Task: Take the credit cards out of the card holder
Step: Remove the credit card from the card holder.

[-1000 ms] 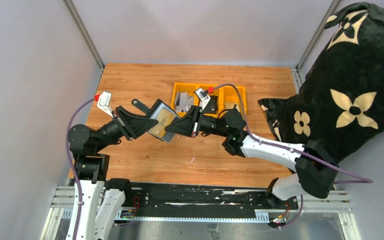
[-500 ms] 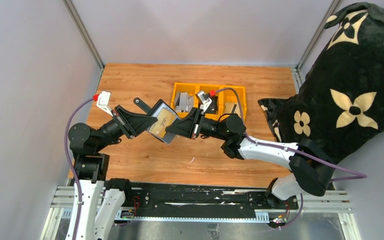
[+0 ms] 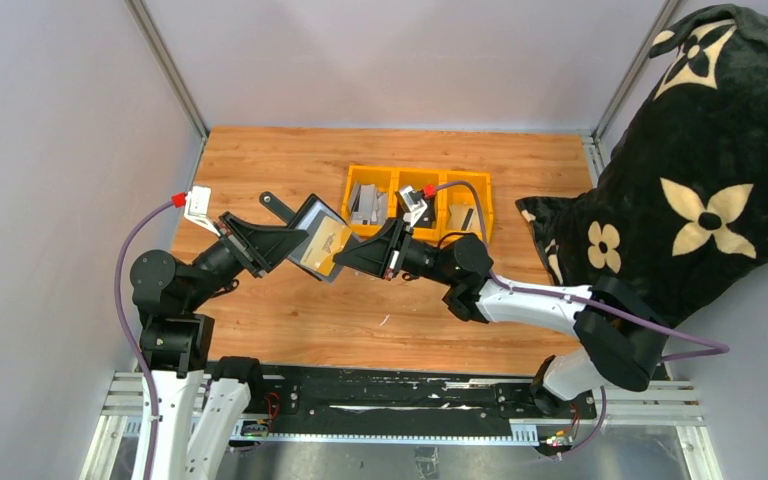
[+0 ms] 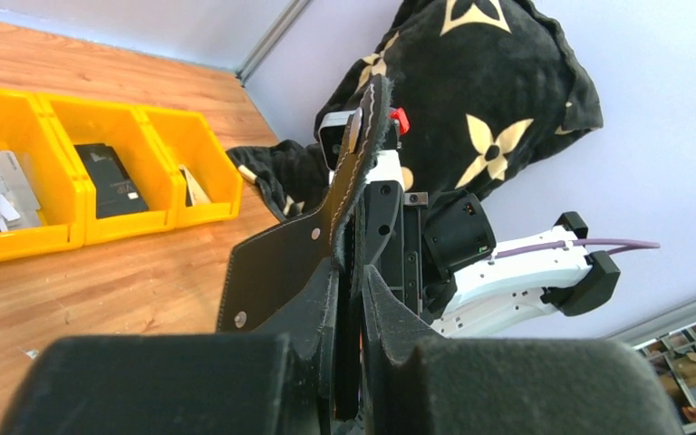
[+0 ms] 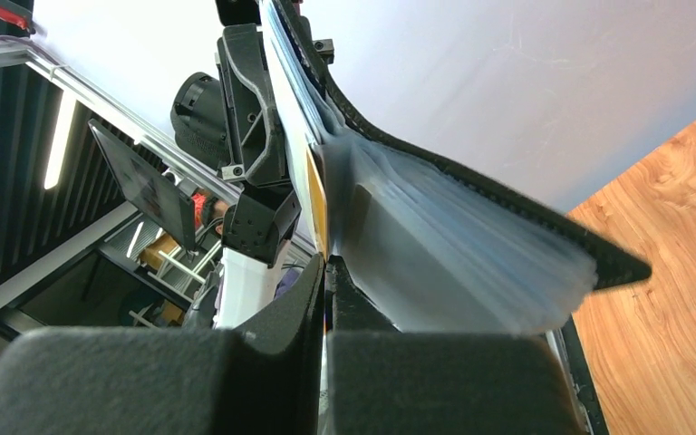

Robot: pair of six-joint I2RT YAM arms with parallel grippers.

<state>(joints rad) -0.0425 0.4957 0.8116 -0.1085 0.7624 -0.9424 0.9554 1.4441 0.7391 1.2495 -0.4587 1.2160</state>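
Observation:
The black card holder (image 3: 311,214) hangs open in the air over the table's middle, grey inside up, with a tan-faced card (image 3: 328,243) in it. My left gripper (image 3: 295,242) is shut on the holder's left edge; the left wrist view shows the holder (image 4: 276,267) edge-on between my gripper's (image 4: 349,294) tips. My right gripper (image 3: 343,262) is shut on a thin card edge (image 5: 316,195) at the holder's right side. In the right wrist view my gripper (image 5: 324,272) pinches that edge, beside blurred pale sleeves (image 5: 453,249) and the black cover (image 5: 517,216).
Three joined yellow bins (image 3: 392,176) stand behind the grippers, holding grey cards, a chunky black item (image 4: 109,178) and a tan item. A big black pillow (image 3: 710,170) with cream flowers fills the right side. Grey walls and metal posts enclose the wooden table (image 3: 260,160).
My left gripper and the holder have shifted a little left and toward the far side. My left grip has closed further; my right grip stays the same.

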